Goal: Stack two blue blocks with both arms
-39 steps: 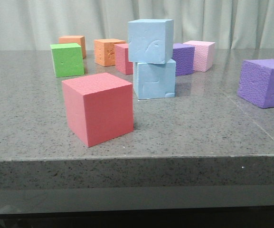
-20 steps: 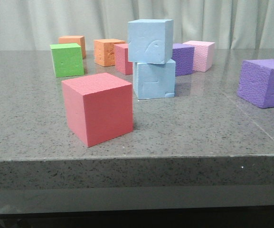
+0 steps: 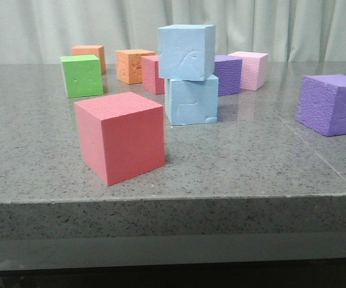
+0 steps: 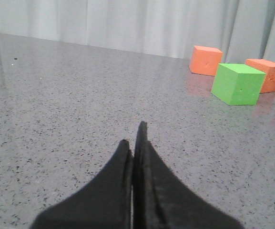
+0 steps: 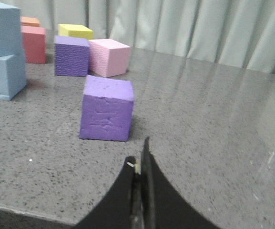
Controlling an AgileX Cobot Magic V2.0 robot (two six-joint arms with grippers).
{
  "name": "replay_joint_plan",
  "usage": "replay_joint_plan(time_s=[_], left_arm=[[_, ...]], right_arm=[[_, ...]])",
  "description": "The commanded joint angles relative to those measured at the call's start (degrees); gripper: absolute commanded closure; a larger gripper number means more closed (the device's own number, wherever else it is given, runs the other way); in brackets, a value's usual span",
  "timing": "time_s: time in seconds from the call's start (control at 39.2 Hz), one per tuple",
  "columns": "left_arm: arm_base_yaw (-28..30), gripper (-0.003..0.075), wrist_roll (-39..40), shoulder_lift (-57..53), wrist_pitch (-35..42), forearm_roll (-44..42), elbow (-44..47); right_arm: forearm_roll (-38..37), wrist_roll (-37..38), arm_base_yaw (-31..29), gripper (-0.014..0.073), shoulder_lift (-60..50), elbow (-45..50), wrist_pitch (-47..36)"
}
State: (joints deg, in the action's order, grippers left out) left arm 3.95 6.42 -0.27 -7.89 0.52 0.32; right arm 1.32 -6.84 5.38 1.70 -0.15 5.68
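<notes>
Two pale sky-blue blocks stand stacked at the table's middle back. The upper blue block (image 3: 186,51) rests on the lower blue block (image 3: 191,99), turned a little and overhanging to the left. The stack also shows at the edge of the right wrist view, upper block (image 5: 1,28) on lower block (image 5: 4,76). No gripper shows in the front view. My left gripper (image 4: 133,138) is shut and empty, low over bare table. My right gripper (image 5: 139,155) is shut and empty near the table's front edge, just before a purple cube (image 5: 106,108).
A large red cube (image 3: 120,135) stands in front. A green cube (image 3: 81,75), two orange cubes (image 3: 134,65), a red cube (image 3: 152,74), a purple cube (image 3: 228,74) and a pink cube (image 3: 250,70) stand behind. A purple cube (image 3: 331,104) is at right. A yellow cube (image 5: 75,31) is far back.
The whole front view has shifted slightly left. The blue stack and the other cubes keep their places relative to each other.
</notes>
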Motion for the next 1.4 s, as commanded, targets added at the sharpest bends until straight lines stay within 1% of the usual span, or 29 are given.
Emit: replay_joint_plan(time_s=[0.0, 0.05, 0.1, 0.26, 0.43, 1.38], left_arm=[[0.11, 0.0741, 0.04, -0.97, 5.11, 0.42, 0.15], [0.11, 0.0741, 0.04, -0.97, 5.11, 0.42, 0.15], [0.11, 0.0741, 0.04, -0.97, 5.11, 0.42, 0.15], [0.11, 0.0741, 0.04, -0.97, 5.11, 0.42, 0.15], [0.11, 0.0741, 0.04, -0.97, 5.11, 0.42, 0.15], [0.11, 0.0741, 0.04, -0.97, 5.11, 0.42, 0.15]], right_arm=[[2.81, -0.71, -1.73, 0.066, -2.13, 0.58, -5.27], [3.94, -0.68, -2.07, 0.066, -3.25, 1.51, -5.21], [4.85, -0.68, -2.24, 0.066, -3.34, 1.43, -3.13], [4.9, -0.19, -2.24, 0.066, -3.3, 1.43, -0.95], [4.97, 1.88, -2.24, 0.066, -3.3, 1.43, -0.61], [4.92, 1.87, -2.24, 0.066, -3.3, 1.43, -0.55]])
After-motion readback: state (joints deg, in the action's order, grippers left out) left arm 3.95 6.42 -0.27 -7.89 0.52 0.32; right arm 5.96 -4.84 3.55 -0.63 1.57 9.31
